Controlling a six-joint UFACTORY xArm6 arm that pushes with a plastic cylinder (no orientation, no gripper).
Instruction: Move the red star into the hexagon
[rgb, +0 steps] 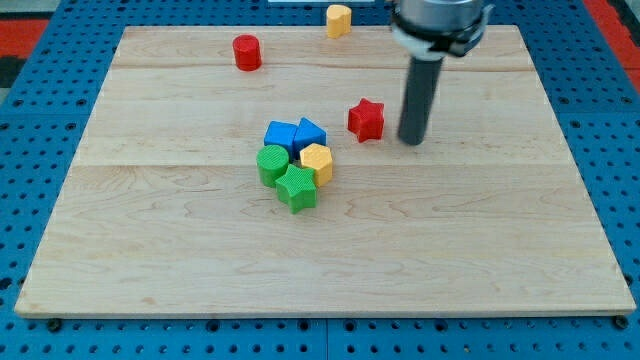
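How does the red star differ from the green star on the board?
The red star stands alone, just left of my tip; the green star is packed in a cluster against the yellow hexagon. The red star sits nearer the view's top. Both are star-shaped.

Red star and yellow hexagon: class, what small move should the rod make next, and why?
Probably slide my tip toward the view's left and slightly down into the red star. My tip stands just right of the star, with a small gap, and the yellow hexagon lies to the star's lower left in the cluster, so a push from this side should drive it there.
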